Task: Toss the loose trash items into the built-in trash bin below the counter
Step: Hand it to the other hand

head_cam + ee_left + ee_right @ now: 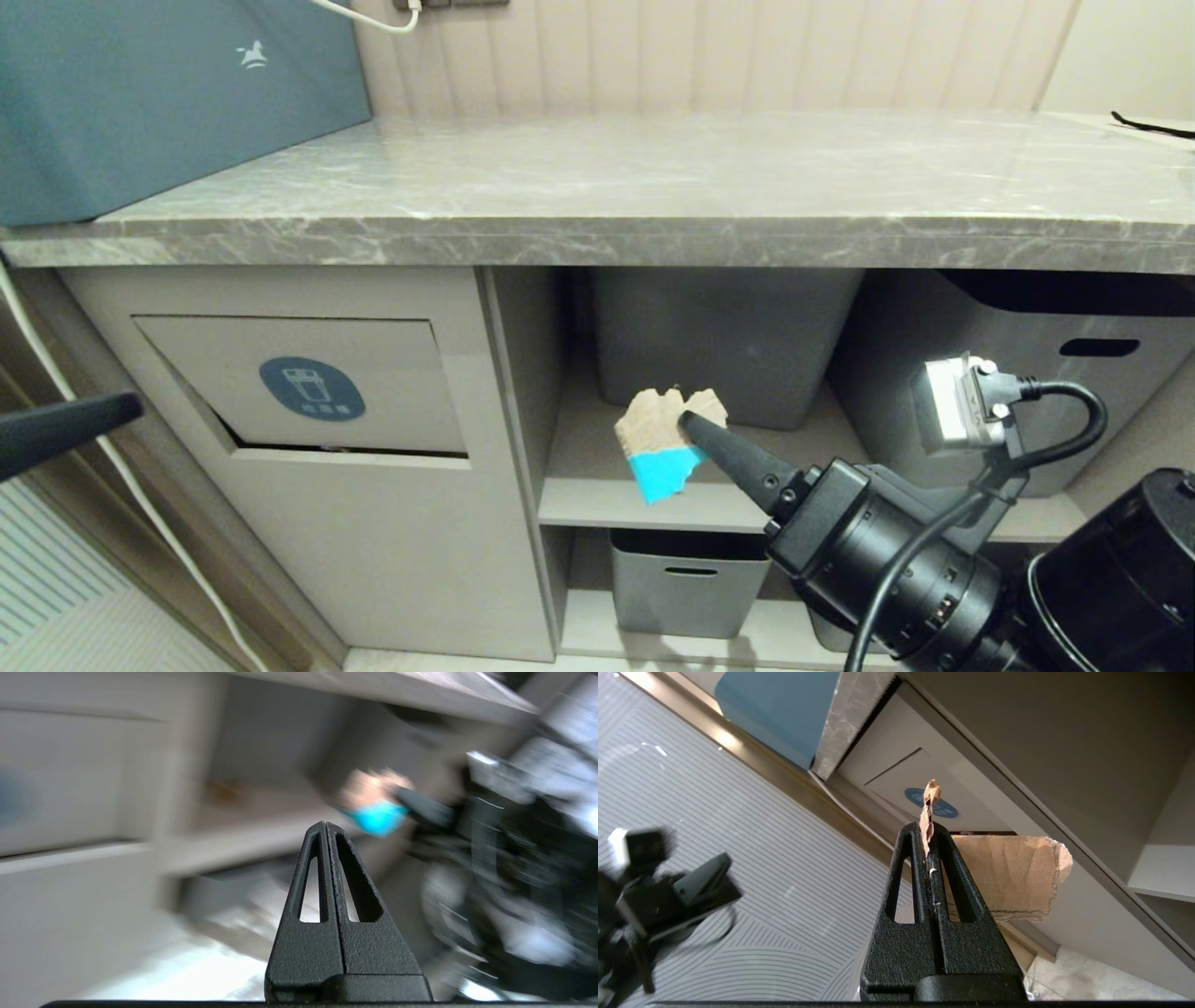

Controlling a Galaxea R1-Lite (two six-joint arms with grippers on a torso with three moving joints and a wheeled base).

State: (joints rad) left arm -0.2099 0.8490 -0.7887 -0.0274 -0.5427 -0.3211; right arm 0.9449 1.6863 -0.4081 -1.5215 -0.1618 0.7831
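Observation:
My right gripper (693, 426) is shut on a torn brown cardboard scrap with a teal-blue patch (659, 446), one of the loose trash items. It holds the scrap in the air in front of the open shelves, right of the built-in trash bin flap (373, 411) with its blue oval sticker. In the right wrist view the scrap (1008, 877) is pinched between the fingertips of that gripper (927, 828), with the flap (901, 777) beyond. My left gripper (325, 823) is shut and holds nothing. It shows at the left edge of the head view (131, 405), left of the flap. The grey marble counter (653, 187) runs above.
Grey plastic tubs stand on the shelves right of the bin: one at the back (719, 336), one on the right (1074, 392), one below (686, 583). A blue-grey box (168, 93) sits on the counter's left end. A white cable (56, 373) hangs at the left.

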